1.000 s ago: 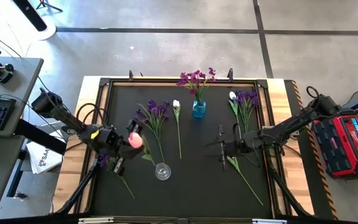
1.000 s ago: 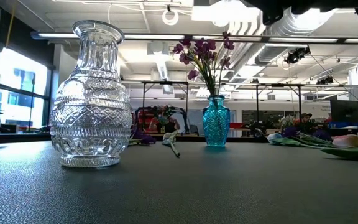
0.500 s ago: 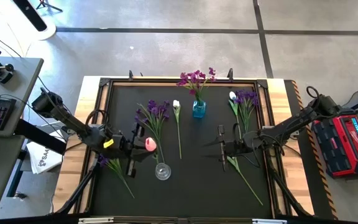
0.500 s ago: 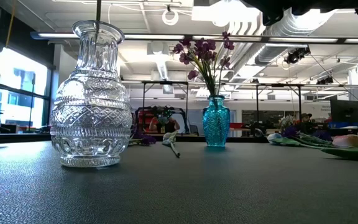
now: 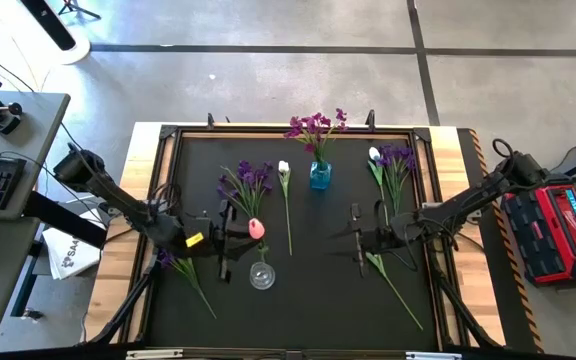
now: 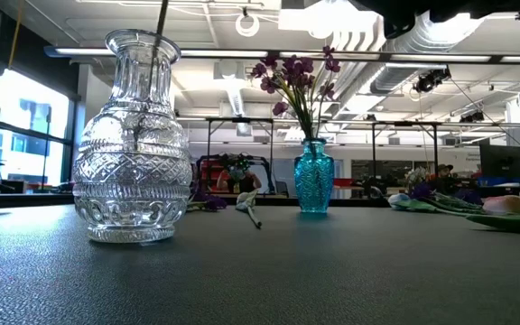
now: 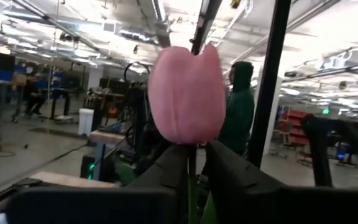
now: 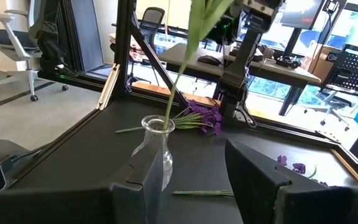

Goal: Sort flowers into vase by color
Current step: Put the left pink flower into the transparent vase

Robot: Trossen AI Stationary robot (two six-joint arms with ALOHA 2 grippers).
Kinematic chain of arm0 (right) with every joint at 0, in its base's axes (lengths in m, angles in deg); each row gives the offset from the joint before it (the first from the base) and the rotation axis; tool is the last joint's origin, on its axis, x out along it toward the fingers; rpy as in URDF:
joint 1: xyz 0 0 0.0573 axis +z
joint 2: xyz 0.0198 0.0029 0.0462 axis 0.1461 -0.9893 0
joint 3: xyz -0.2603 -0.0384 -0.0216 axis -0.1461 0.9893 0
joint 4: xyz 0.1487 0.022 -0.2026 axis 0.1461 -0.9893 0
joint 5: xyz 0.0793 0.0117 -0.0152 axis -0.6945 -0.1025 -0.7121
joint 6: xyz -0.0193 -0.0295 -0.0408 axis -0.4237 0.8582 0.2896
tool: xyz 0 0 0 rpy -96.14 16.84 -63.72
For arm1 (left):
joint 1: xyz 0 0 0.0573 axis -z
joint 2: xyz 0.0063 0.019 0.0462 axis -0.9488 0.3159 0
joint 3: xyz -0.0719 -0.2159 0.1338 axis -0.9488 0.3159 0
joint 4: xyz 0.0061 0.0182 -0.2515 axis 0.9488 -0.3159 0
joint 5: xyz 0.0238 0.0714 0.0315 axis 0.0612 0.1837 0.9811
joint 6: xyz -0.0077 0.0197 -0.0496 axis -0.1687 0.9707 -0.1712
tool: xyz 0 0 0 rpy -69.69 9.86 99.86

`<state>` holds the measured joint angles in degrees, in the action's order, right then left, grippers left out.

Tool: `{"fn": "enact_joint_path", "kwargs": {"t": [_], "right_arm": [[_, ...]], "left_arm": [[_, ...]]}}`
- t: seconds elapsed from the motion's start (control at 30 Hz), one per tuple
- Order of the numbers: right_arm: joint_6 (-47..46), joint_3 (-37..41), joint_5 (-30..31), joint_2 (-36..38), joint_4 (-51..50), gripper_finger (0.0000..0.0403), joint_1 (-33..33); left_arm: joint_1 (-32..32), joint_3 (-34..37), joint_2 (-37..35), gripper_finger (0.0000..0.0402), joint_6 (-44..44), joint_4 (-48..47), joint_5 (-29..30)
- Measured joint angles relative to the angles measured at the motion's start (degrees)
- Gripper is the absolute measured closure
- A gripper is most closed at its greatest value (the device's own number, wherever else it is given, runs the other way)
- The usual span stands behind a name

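Note:
A pink tulip [image 5: 256, 228] is held by my left gripper [image 5: 226, 240] just left of the clear glass vase [image 5: 262, 275]. Its bloom [image 7: 185, 93] stands above the fingers in the left wrist view. Its green stem [image 8: 176, 87] slants down into the clear vase's mouth [image 8: 159, 123], and the low view shows the stem [image 6: 161, 27] entering the vase [image 6: 134, 135]. A blue vase [image 5: 319, 175] holds purple sprigs [image 5: 315, 126]. My right gripper [image 5: 358, 240] hangs open right of centre, above a leafy stem [image 5: 393, 285]. My left gripper pinches the pink tulip's stem [image 7: 192, 180] just under the bloom, between its two fingers [image 7: 169, 171]. It comes level from the table's left. The tulip is lifted clear of the table, bloom up, and tilted, with the stem's lower end inside the clear vase.
Purple sprigs [image 5: 248, 185] and a white tulip [image 5: 284, 167] lie left of the blue vase. More purple sprigs [image 5: 398, 160] and a white tulip [image 5: 374, 153] lie to its right. One purple sprig [image 5: 168, 258] lies under my left arm. A raised frame edges the black mat [image 5: 298, 320].
My left gripper has moved toward the table's right with the pink tulip, up to the clear vase. The stem's lower end has come over the vase and gone down into its mouth. The right arm has kept still.

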<state>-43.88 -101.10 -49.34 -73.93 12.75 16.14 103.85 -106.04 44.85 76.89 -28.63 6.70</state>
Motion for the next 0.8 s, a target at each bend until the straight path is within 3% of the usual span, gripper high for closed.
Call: {"fn": "enact_joint_path", "kwargs": {"t": [0.13,0.37,0.53,0.8], "right_arm": [[0.05,0.00,0.00,-0.01,0.00,0.0258,0.25],[-0.23,0.00,0.02,-0.02,-0.46,0.0258,0.23],[-0.38,0.00,0.02,-0.02,-0.46,0.0258,0.23],[-0.43,0.00,0.04,-0.02,-0.46,0.0258,0.23]], "left_arm": [[0.42,0.38,-0.18,0.0307,0.14,-1.07,2.46],[3.71,0.40,-4.39,0.0255,0.19,-12.76,13.28],[7.26,0.40,-8.17,0.0248,0.21,-20.82,20.30],[10.94,0.40,-11.62,0.0248,-3.04,-30.23,24.33]]}}
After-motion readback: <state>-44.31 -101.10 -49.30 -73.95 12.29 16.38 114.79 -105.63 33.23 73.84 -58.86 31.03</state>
